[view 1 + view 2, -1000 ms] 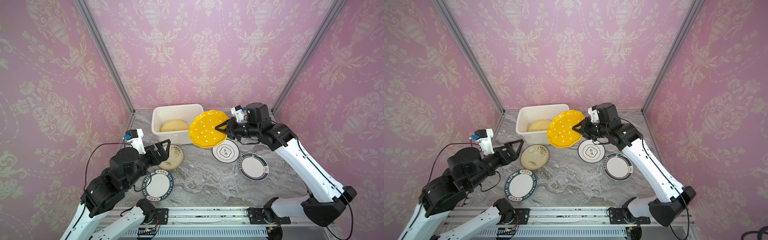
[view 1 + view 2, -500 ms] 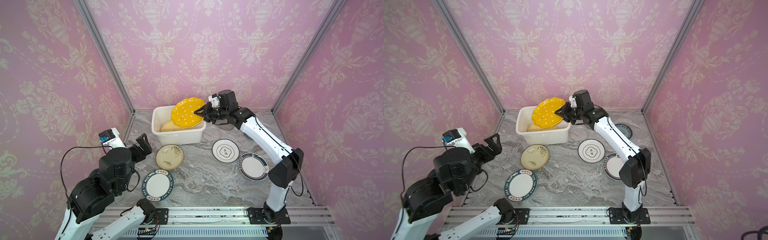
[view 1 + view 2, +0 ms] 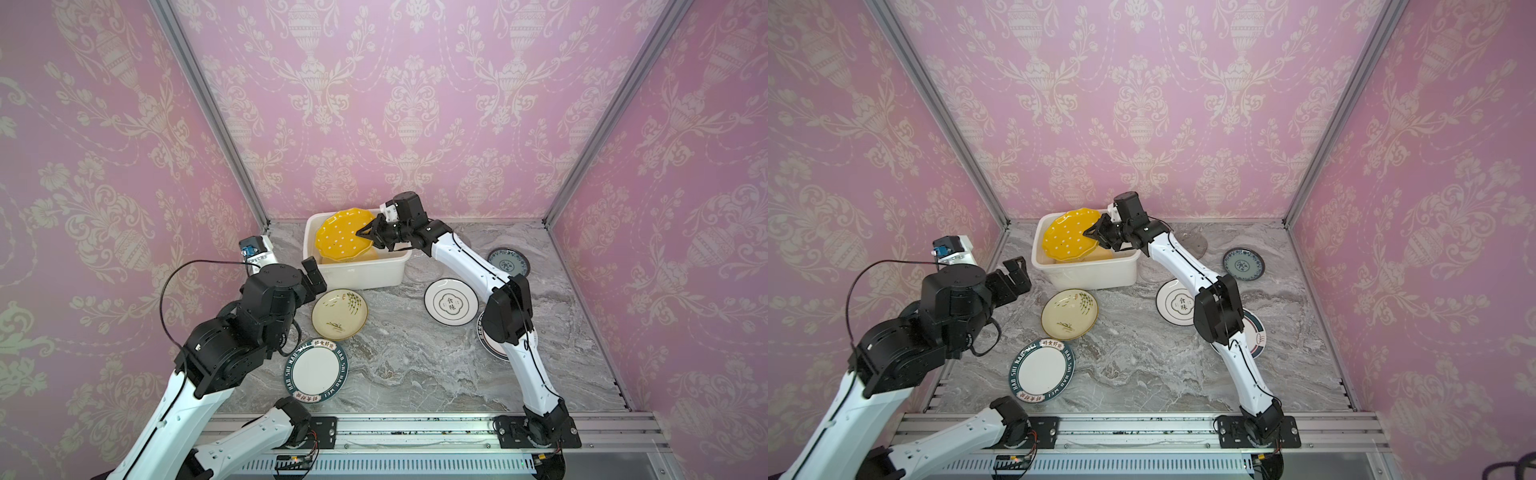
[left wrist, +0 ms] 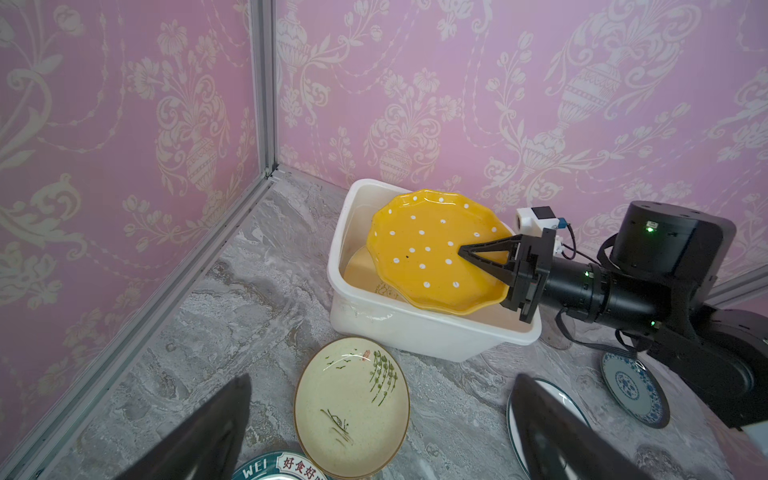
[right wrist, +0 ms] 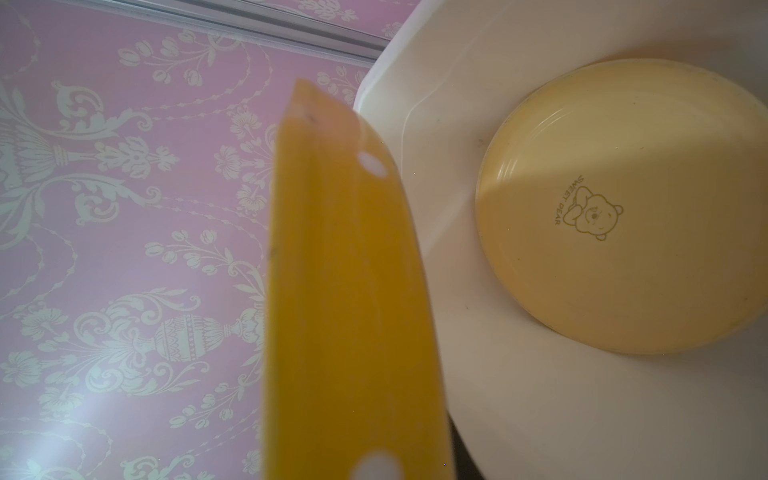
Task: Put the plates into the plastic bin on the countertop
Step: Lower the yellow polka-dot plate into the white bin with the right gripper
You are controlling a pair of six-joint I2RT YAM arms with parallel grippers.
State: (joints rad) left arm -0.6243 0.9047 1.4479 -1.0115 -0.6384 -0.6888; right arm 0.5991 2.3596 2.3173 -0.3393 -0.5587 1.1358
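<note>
Both top views: right claw [image 3: 365,239] clenched on the 3 o'clock edge of the yellow dotted plate [image 3: 337,237], which we see tilted, partly inside the bin [image 3: 361,275] at 11 o'clock on the countertop [image 3: 415,365]. Left claw [image 3: 1017,274] spread wide, empty, at 8 o'clock of the bin.
Left wrist: cream plate [image 4: 351,407] just beside the bin.
Right wrist: we note a pale yellow plate [image 5: 623,208] on the bin floor.

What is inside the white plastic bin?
The white plastic bin holds a pale yellow round plate with a bear print on its floor. Above it, the right tool holds a yellow white-dotted scalloped plate tilted, hiding whatever lies beneath.
</note>
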